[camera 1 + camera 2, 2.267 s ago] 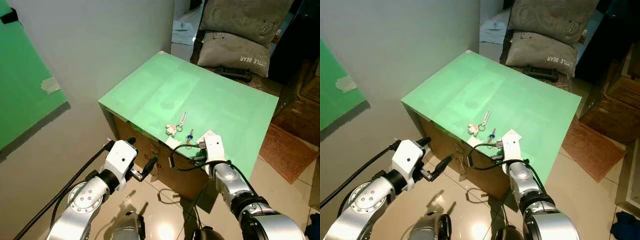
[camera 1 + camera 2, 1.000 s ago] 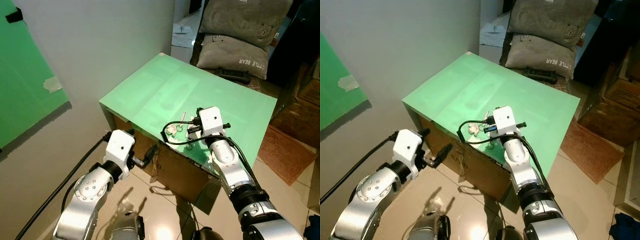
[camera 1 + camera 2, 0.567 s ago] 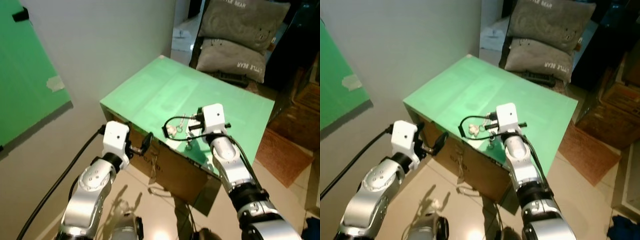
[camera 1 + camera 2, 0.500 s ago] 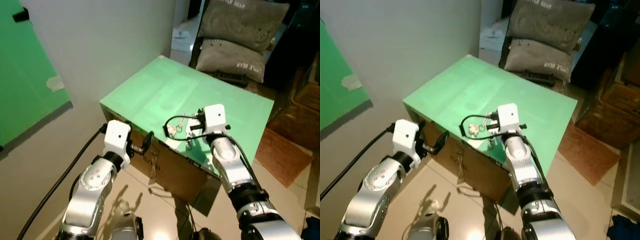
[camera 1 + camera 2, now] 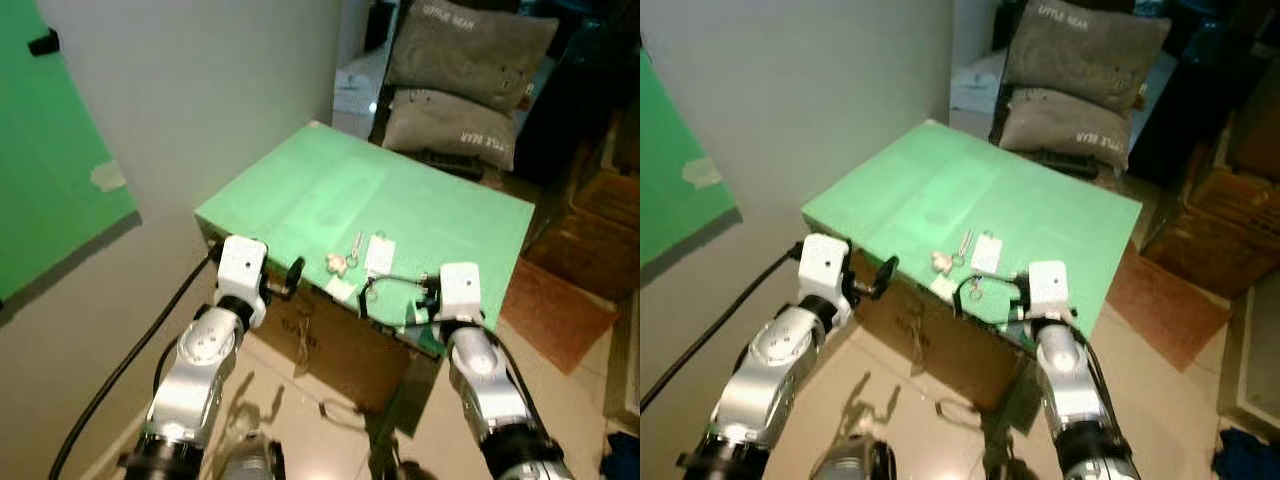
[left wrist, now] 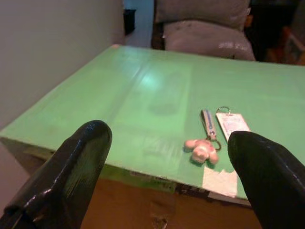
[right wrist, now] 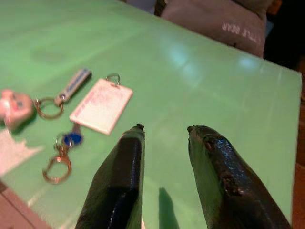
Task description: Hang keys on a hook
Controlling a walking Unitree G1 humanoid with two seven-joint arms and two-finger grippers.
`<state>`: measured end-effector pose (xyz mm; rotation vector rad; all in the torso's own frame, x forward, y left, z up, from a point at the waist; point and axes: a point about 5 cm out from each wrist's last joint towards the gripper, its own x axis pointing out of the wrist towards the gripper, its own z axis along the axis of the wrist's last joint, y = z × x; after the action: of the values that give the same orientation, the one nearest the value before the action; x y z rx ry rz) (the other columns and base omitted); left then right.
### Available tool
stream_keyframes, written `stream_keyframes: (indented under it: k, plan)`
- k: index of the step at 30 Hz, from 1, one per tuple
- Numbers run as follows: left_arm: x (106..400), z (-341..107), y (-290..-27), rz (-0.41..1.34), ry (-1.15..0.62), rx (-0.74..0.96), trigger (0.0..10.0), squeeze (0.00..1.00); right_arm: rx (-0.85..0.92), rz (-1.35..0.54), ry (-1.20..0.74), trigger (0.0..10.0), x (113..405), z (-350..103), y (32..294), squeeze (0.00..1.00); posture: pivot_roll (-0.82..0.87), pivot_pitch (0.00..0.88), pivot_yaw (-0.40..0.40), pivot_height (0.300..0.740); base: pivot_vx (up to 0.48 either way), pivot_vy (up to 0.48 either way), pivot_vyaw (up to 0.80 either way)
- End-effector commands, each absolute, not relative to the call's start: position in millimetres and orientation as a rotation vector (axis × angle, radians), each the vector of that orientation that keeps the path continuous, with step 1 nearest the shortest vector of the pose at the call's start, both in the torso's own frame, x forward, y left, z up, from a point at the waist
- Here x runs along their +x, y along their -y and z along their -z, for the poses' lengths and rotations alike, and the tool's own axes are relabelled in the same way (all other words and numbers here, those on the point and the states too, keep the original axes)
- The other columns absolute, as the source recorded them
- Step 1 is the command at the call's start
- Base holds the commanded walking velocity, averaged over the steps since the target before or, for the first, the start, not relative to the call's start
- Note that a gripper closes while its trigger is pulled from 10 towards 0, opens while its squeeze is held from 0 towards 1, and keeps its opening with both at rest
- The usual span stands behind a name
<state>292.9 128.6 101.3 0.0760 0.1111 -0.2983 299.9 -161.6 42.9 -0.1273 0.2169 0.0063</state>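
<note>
Since the blue-headed key point(image 7: 71, 139) and its ring lie flat, light and slippery near the green tabletop's point(image 5: 440, 215) front edge, pinch the ring. Right gripper point(image 7: 164, 131) hovers beside it, fingers narrowly parted, empty; left gripper point(image 6: 167, 138) gapes wide.

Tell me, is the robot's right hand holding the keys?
No, the right hand is empty and the blue key lies on the green table.

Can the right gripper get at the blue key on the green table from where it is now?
Probably yes: the right gripper, jaws open, hovers over the green table, with the blue key lying close and uncovered.
</note>
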Motion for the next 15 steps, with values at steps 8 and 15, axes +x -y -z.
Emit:
stream_keyframes:
  k: [8,15]
  plan:
    - [309.4,-101.7,-119.5,0.282,-0.102,0.089,10.0,0.00,-0.141,0.008,-0.222,10.0,291.1,-42.6,167.7,1.00,0.01,0.082,0.037,0.703,0.000,0.000,-0.61]
    - [312.5,-103.0,-118.8,0.271,-0.065,0.090,10.0,0.00,-0.147,-0.040,-0.227,10.0,289.6,-42.6,164.3,1.00,0.00,0.085,0.037,0.695,0.050,0.000,-0.41]
